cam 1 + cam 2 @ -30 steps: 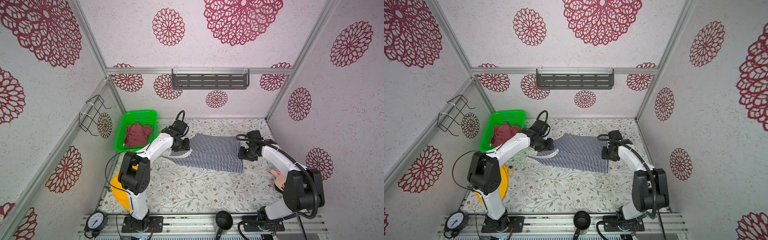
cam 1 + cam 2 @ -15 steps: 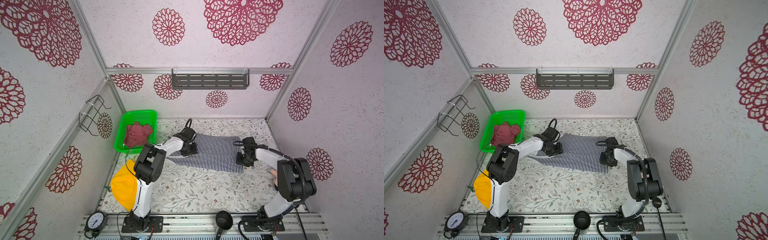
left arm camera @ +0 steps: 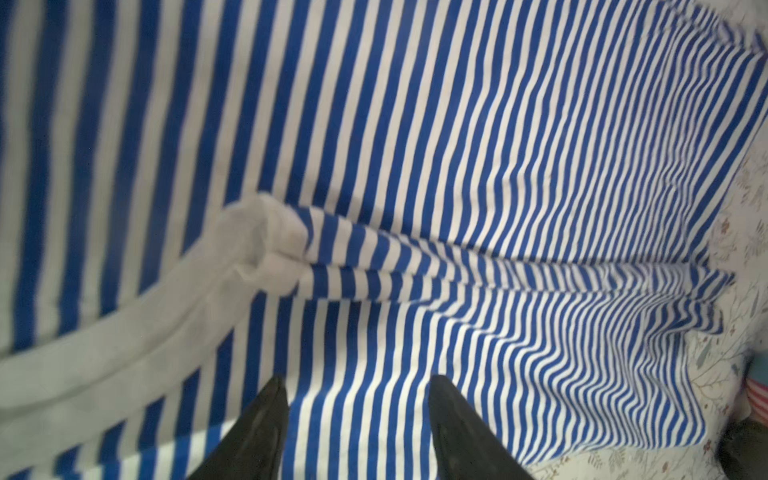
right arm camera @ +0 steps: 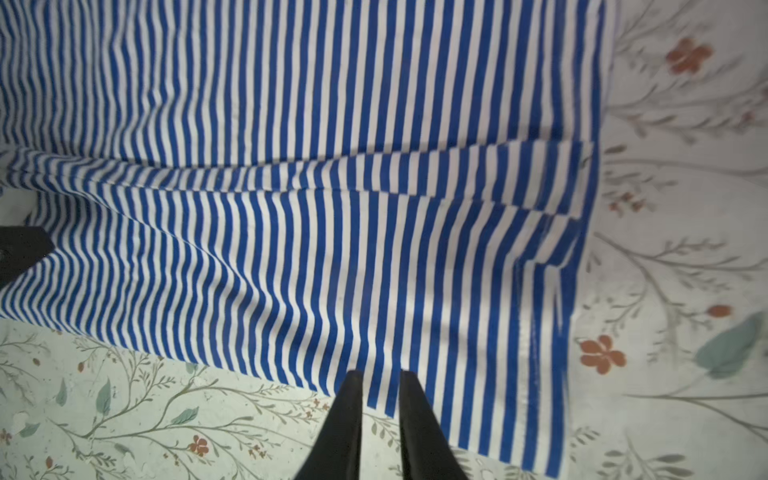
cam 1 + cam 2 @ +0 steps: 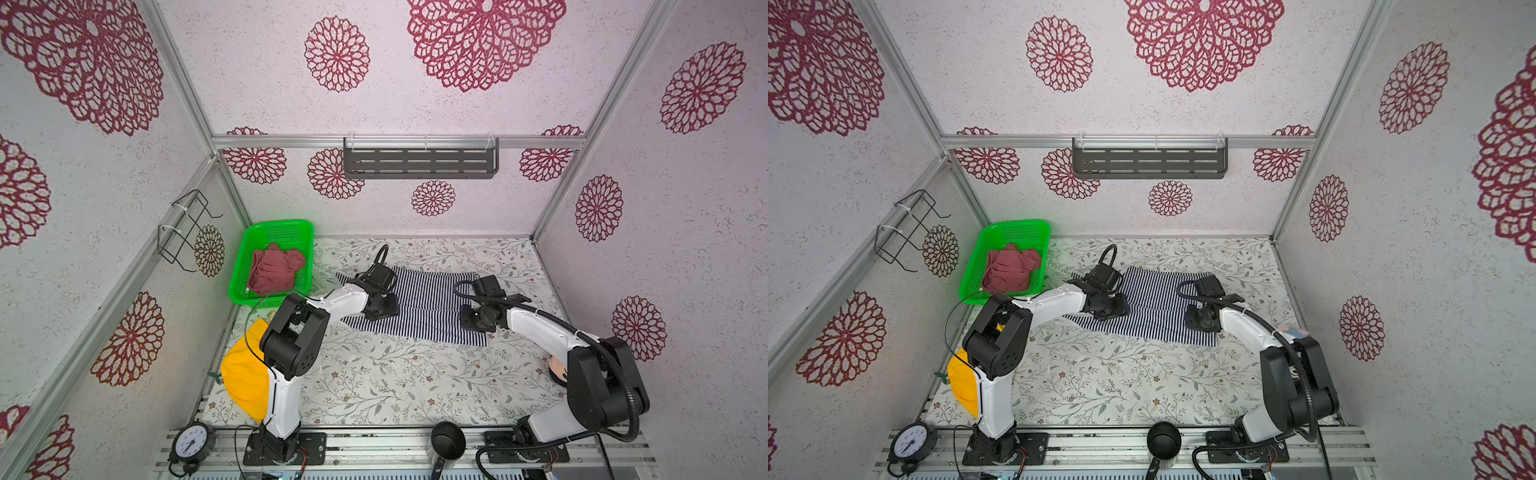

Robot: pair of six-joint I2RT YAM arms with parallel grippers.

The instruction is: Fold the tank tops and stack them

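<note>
The striped tank top point(image 5: 428, 307) point(image 5: 1158, 307) lies spread flat on the floral table, with a fold ridge running across it point(image 3: 415, 257) point(image 4: 291, 174). My left gripper point(image 5: 384, 309) point(image 5: 1113, 309) point(image 3: 357, 380) hovers open over its left part, with striped cloth showing between the fingers. At the top's right near edge, my right gripper point(image 5: 476, 322) point(image 5: 1198, 322) point(image 4: 380, 374) has its jaws narrowed to a slim gap, and the hem lies between the tips. Whether they pinch the cloth does not show. The rose-red tank top point(image 5: 274, 270) point(image 5: 1011, 270) lies crumpled in the green basket point(image 5: 278, 224) point(image 5: 1017, 226).
A yellow hat point(image 5: 243, 382) point(image 5: 961, 382) lies at the table's left edge behind the left arm. A clock point(image 5: 192, 442) and a black cup point(image 5: 446, 440) sit on the front rail. A wire rack point(image 5: 187, 228) hangs on the left wall and a grey shelf point(image 5: 419, 162) on the back wall.
The left gripper has slid right and nearer, from the top's left end onto its body. The right gripper has moved left and nearer to the hem, and its jaws have narrowed.
</note>
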